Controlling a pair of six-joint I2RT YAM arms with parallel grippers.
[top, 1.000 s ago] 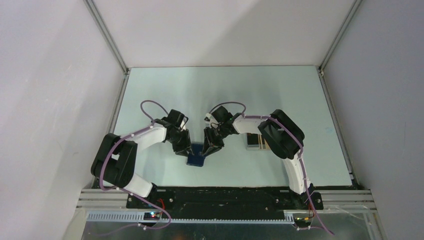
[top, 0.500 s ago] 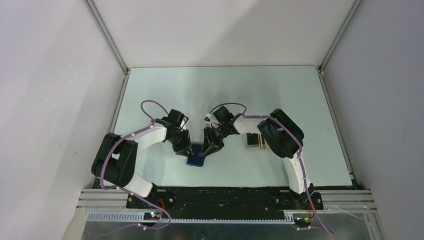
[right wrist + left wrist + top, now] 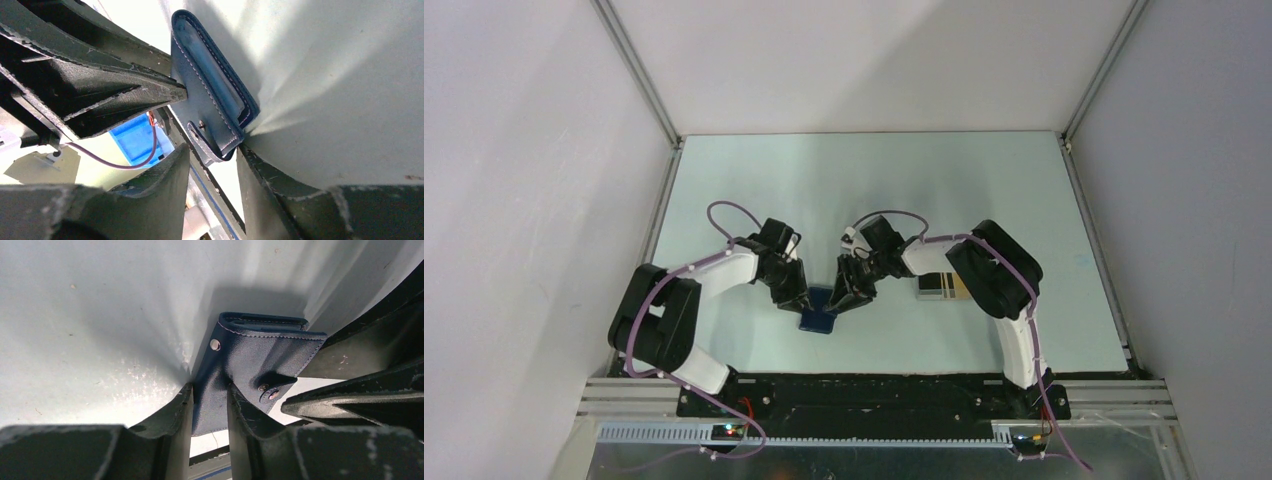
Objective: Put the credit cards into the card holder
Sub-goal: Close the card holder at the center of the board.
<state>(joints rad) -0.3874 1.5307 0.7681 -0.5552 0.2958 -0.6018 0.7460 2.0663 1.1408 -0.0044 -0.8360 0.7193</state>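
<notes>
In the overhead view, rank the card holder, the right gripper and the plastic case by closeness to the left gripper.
1. The card holder, pinched in the left gripper.
2. The right gripper, just across the holder.
3. The plastic case, off to the right.

White arm links (image 3: 724, 270), black joints (image 3: 999, 268), thin purple cables (image 3: 724, 206)

A robotics lab test cell: plain white panels (image 3: 844, 60) box in a pale green tabletop (image 3: 874, 170), aluminium profile struts (image 3: 639, 70) climb the upper corners, and two cabled robot arms (image 3: 724, 270) are bolted to a black base plate (image 3: 874, 398) at the frame's bottom
</notes>
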